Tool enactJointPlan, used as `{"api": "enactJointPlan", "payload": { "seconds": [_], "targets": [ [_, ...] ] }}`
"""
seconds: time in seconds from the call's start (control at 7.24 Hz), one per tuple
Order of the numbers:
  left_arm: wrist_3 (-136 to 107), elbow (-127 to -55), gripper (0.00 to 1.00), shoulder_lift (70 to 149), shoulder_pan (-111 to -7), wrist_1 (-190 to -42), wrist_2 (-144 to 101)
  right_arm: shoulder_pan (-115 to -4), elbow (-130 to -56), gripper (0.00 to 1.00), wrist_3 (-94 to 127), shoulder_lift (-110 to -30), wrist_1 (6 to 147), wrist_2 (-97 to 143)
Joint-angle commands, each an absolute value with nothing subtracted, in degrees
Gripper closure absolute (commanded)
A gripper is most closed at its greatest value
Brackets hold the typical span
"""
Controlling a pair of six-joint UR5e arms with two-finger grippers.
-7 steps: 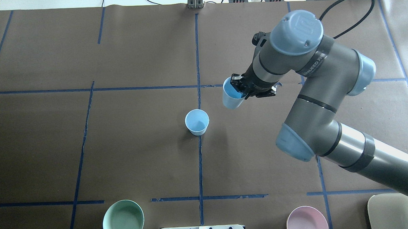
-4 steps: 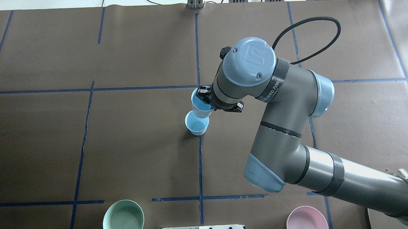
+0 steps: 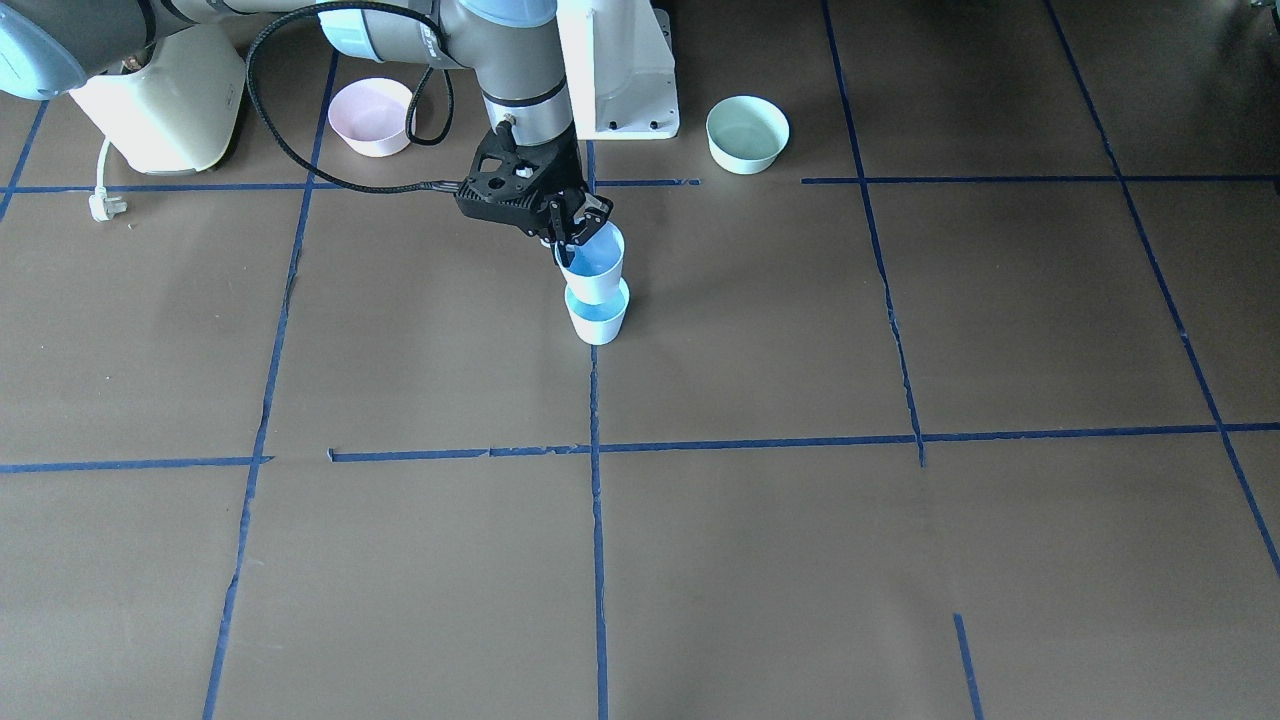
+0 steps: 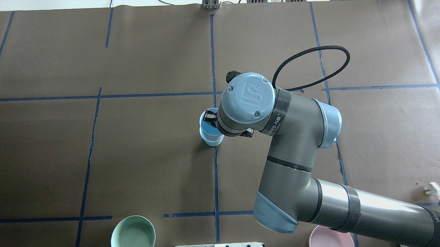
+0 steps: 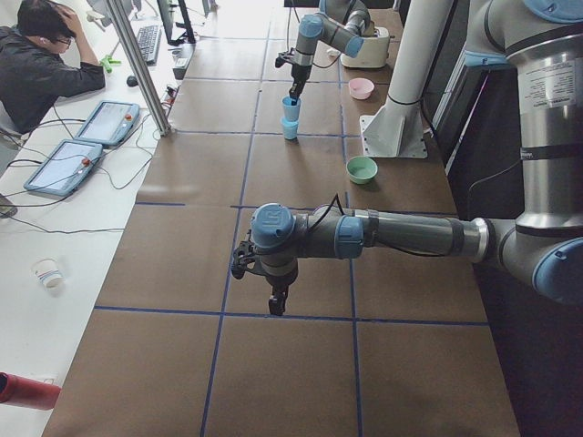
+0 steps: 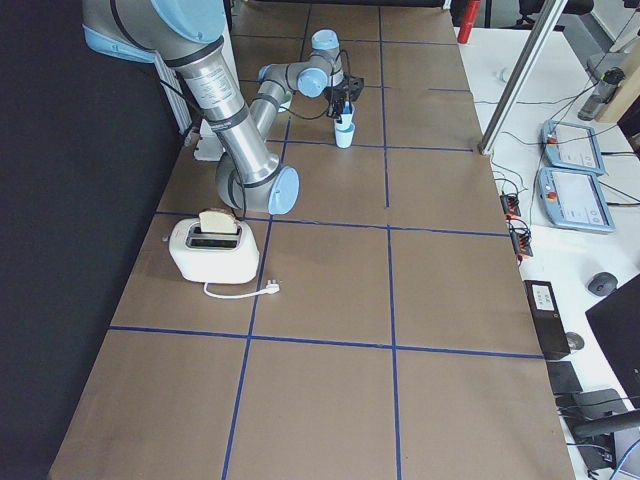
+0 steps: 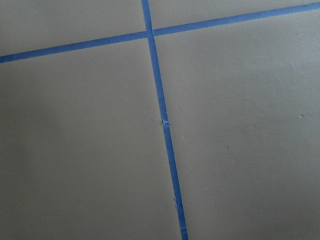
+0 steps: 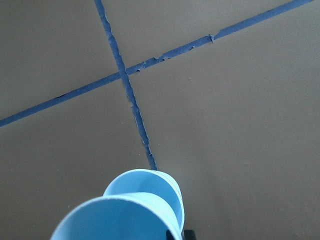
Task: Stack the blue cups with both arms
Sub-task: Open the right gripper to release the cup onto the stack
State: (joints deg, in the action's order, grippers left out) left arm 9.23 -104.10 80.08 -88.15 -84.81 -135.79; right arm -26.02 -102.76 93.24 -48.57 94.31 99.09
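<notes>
My right gripper (image 3: 572, 228) is shut on the rim of one blue cup (image 3: 592, 262) and holds it upright right over the second blue cup (image 3: 598, 318), which stands on the table's centre tape line. The held cup's base sits at or just inside the lower cup's rim. In the overhead view the held cup (image 4: 208, 127) covers most of the lower cup (image 4: 212, 141), and the right gripper (image 4: 207, 118) is mostly hidden under the wrist. Both cup rims fill the bottom of the right wrist view (image 8: 120, 215). My left gripper (image 5: 276, 305) shows only in the exterior left view, over bare table far from the cups; I cannot tell whether it is open.
A mint-green bowl (image 3: 747, 133) and a pink bowl (image 3: 371, 102) stand on either side of the white pedestal (image 3: 615, 70) at the robot's edge. A toaster (image 6: 213, 250) sits near the right arm's base. An operator (image 5: 41, 64) sits beyond the table's far side.
My right arm has carried the held cup leftward, from well to the right of the standing cup to directly over it, and lowered it onto it.
</notes>
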Motion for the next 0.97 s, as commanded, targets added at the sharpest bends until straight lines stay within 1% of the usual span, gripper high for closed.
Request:
{"api": "enactJointPlan", "payload": {
  "seconds": [0.0,0.28,0.69,0.83],
  "targets": [
    [9.1,-104.1,0.0,80.2,-88.2,-84.8,-135.8,-25.6,-102.4,0.0,92.8,-48.4,94.2,98.3],
    [9.1,-104.0,0.0,80.2,-88.2,-84.8,-135.7,-27.4,-102.5,0.0,90.8,-48.9,94.1,99.5],
    [9.1,-104.0,0.0,80.2,-88.2,-84.7,-135.7,-34.3,-102.5,0.0,85.7,-49.4,94.3,107.6],
    [9.2,-103.7,0.0,80.2,-88.2,-84.8,-135.6,-38.6,-102.6,0.0,79.7,-51.7,94.2,113.3]
  ]
}}
